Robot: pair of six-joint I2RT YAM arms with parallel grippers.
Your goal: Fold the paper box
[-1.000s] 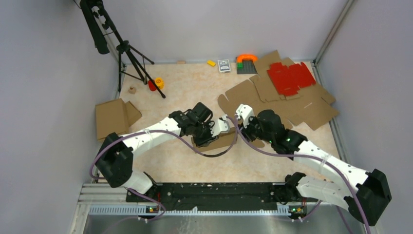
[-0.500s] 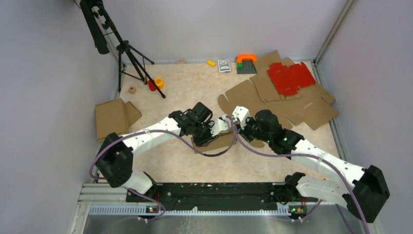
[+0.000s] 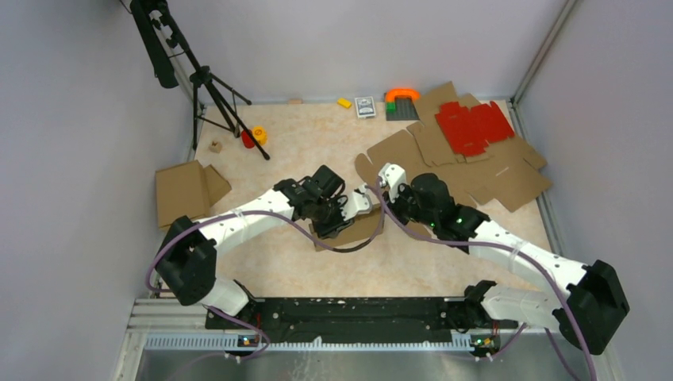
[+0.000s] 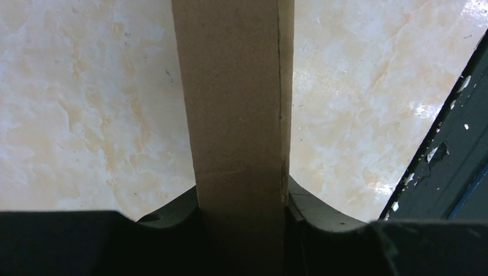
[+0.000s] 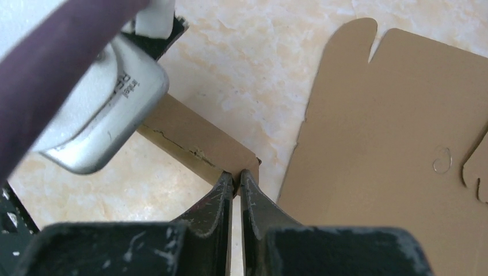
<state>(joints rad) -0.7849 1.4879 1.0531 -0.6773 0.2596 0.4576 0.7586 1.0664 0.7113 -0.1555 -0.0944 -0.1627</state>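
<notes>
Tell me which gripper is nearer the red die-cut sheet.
Right. The right gripper, shut on the paper box, sits near-left of the red sheet; the left gripper clamps the same box farther left.

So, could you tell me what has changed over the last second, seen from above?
The right arm swung left, and the right gripper edged left and slightly farther from the bases. Both it and the left gripper stay shut on the paper box, which hardly moved. The left arm, red sheet and spare cardboard kept their places.
</notes>
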